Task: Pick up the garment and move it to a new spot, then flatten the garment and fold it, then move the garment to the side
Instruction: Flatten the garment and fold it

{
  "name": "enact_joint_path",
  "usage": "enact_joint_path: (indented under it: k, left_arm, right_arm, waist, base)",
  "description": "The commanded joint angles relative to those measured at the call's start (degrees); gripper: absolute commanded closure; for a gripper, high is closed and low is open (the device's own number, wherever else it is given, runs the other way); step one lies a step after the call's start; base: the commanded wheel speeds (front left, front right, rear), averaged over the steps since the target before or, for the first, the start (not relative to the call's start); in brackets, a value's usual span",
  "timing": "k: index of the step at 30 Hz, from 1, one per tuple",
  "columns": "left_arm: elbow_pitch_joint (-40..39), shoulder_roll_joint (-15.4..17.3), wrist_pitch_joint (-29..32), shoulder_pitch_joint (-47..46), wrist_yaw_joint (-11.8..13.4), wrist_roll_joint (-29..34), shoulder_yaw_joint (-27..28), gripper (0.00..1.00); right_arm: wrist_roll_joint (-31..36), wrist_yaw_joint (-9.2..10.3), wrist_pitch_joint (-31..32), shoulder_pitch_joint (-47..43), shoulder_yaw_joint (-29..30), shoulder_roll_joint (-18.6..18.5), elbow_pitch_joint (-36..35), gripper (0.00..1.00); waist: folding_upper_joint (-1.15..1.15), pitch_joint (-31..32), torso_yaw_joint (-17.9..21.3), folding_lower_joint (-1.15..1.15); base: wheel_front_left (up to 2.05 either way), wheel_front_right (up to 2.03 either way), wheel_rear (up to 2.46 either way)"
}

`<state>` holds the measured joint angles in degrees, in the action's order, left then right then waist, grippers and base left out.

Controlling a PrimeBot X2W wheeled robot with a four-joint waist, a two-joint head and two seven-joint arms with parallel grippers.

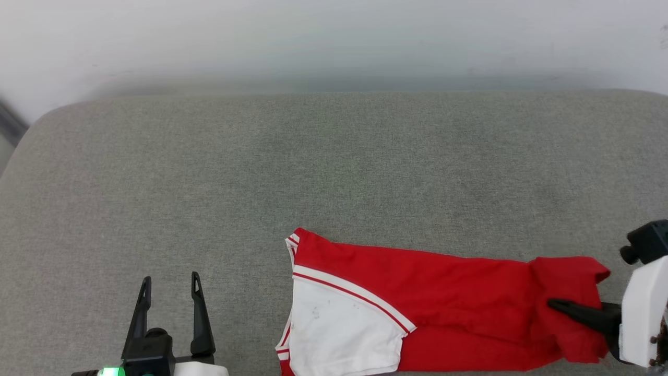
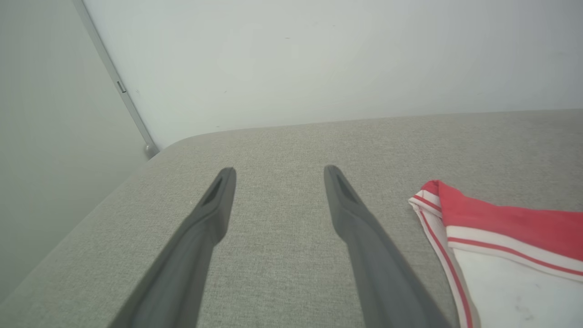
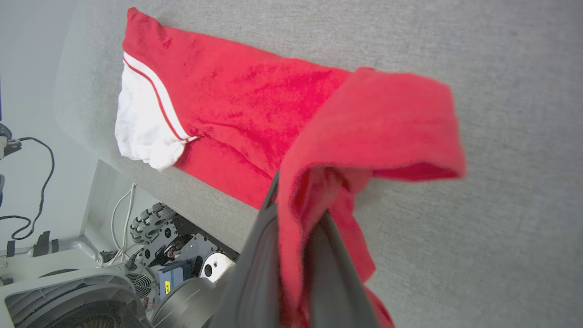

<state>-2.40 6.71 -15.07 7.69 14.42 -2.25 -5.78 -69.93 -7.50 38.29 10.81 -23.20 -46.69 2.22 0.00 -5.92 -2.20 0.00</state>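
Head view: finds garment (image 1: 443, 292) flat along desk (image 1: 313, 156) near edge, right tool (image 1: 553, 303) clenched on red hem at desk's right end; risks slipping from thin pinch.
Left wrist view: shows left tool (image 2: 278, 171) splayed, empty, above desk.
Right wrist view: shows hem bunched over fingers (image 3: 255, 255); could snag, dragging white sleeve (image 3: 141, 123) off desk's near edge.

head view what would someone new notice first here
The red garment stands out first, stretched along the near edge of the grey padded surface, its white sleeve toward the left. At its right end the right gripper is shut on a bunched fold of the red cloth. The left gripper stands open over bare grey at the lower left, apart from the garment.
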Motion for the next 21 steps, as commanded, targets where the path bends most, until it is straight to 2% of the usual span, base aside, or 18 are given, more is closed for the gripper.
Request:
enact_joint_path:
  k: [1, 5, 10, 15, 21]
  left_arm:
    - [0.09, -0.20, -0.12, -0.06, -0.28, 0.32, 0.15, 0.00]
    - [0.39, -0.67, -0.12, -0.57, -0.84, 0.51, 0.43, 0.00]
    - [0.20, -1.10, -0.12, -1.38, -1.48, 0.63, 0.77, 0.00]
    - [0.34, -1.55, -0.12, -3.10, -2.24, 0.86, 0.69, 0.00]
    - [0.36, -2.10, -0.12, -4.97, -2.61, 1.09, 0.71, 0.00]
  right_arm:
    - [0.51, 0.02, 0.84, 1.25, -0.39, 0.73, -1.97, 1.00]
    - [2.95, 0.02, 4.53, 3.90, -2.59, 2.70, -7.34, 1.00]
    - [7.29, 0.02, 10.22, 11.32, -8.58, 7.74, -9.48, 1.00]
    - [11.02, 0.02, 13.52, 19.83, -15.73, 15.01, -6.61, 1.00]
    - [14.57, 0.02, 14.35, 28.98, -24.46, 22.23, -0.11, 1.00]
  waist:
    - [0.00, 0.04, -0.16, 0.00]
    - [0.00, -0.29, -0.41, 0.00]
    - [0.00, -1.78, -0.55, 0.00]
    - [0.00, -3.62, -1.31, 0.00]
    - [0.00, -6.21, -2.49, 0.00]
  base:
    - [0.00, 0.00, 0.00]
    - [0.00, 0.00, 0.00]
    - [0.00, 0.00, 0.00]
    - [0.00, 0.00, 0.00]
    - [0.00, 0.00, 0.00]
